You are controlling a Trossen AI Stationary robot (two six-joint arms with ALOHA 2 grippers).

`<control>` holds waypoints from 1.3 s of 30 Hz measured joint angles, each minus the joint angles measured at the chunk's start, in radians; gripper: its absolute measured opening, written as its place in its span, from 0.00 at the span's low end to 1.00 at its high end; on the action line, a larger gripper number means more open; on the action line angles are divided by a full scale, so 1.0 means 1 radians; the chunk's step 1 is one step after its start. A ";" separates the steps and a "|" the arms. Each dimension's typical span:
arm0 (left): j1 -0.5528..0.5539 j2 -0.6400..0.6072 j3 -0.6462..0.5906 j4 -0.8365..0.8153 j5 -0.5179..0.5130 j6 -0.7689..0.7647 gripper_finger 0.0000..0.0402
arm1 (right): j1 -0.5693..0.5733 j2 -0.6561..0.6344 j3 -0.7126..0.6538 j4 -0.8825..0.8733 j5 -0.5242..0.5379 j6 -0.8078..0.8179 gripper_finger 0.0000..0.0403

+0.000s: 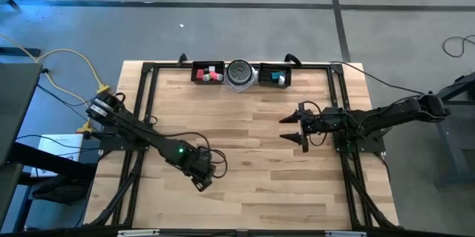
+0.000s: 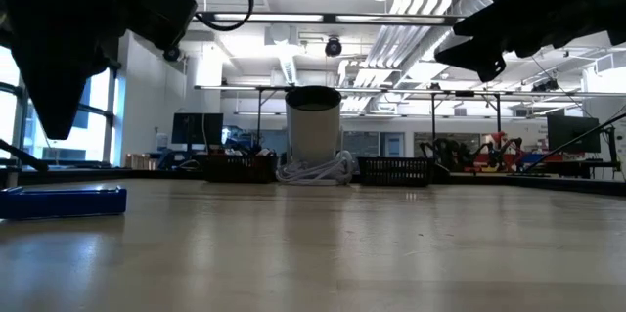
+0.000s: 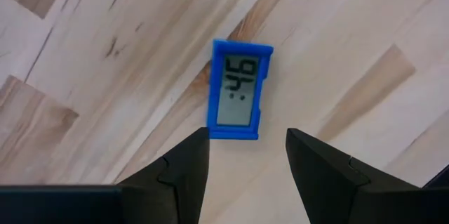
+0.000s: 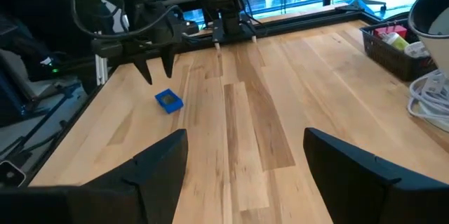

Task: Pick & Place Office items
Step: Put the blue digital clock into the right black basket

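A blue flat piece (image 3: 238, 90) with a grey display lies flat on the wooden table, face up, near the left front; it also shows in the right wrist view (image 4: 168, 101) and the low view (image 2: 64, 201). My left gripper (image 3: 247, 134) hangs open just above it, pointing down, with a finger on either side of the piece's near end and neither touching it. In the high view the left gripper (image 1: 202, 183) hides the piece. My right gripper (image 1: 288, 128) stands open at mid-right, above the table, with nothing between its fingers (image 4: 245, 134).
At the far edge stand two black trays: the left tray (image 1: 199, 79) holds red and pink blocks, the right tray (image 1: 261, 73) a teal block. Between them sits a tall round silver-white open-topped container with white cable around its base. Black frame rails (image 1: 145, 96) run along the table's sides.
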 joint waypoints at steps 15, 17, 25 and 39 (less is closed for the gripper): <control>0.002 0.100 0.005 0.000 0.030 0.067 0.46 | 0.002 0.000 0.000 -0.001 0.019 -0.001 0.67; 0.002 0.101 0.005 0.003 0.018 0.069 0.46 | 0.002 0.000 0.000 -0.001 0.019 -0.001 0.67; 0.002 0.102 0.005 0.039 -0.001 0.085 0.46 | 0.002 0.000 0.000 -0.001 0.019 0.007 0.67; 0.005 0.153 0.005 0.071 0.035 0.126 0.46 | 0.002 0.000 0.000 -0.016 0.018 0.013 0.67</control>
